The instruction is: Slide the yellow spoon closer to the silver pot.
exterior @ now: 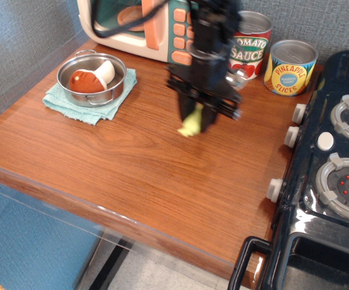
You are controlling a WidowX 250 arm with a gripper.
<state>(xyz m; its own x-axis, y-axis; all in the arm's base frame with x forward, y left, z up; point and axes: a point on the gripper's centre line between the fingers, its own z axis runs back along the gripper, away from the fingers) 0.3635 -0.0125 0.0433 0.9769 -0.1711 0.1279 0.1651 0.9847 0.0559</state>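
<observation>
The gripper (197, 121) is shut on the yellow spoon (191, 124), whose pale yellow handle tip pokes out below the black fingers. The spoon's silver bowl shows behind the gripper, by the tomato sauce can. The gripper stands over the middle of the wooden table, to the right of the silver pot (92, 79). The pot sits on a teal cloth (87, 103) at the back left and holds a toy mushroom (92, 77). A stretch of bare wood lies between the spoon and the pot.
A toy microwave (144, 27) stands at the back behind the arm. A tomato sauce can (251, 45) and a pineapple can (290, 66) stand at the back right. A black toy stove (331, 175) with white knobs fills the right side. The table's front edge runs diagonally.
</observation>
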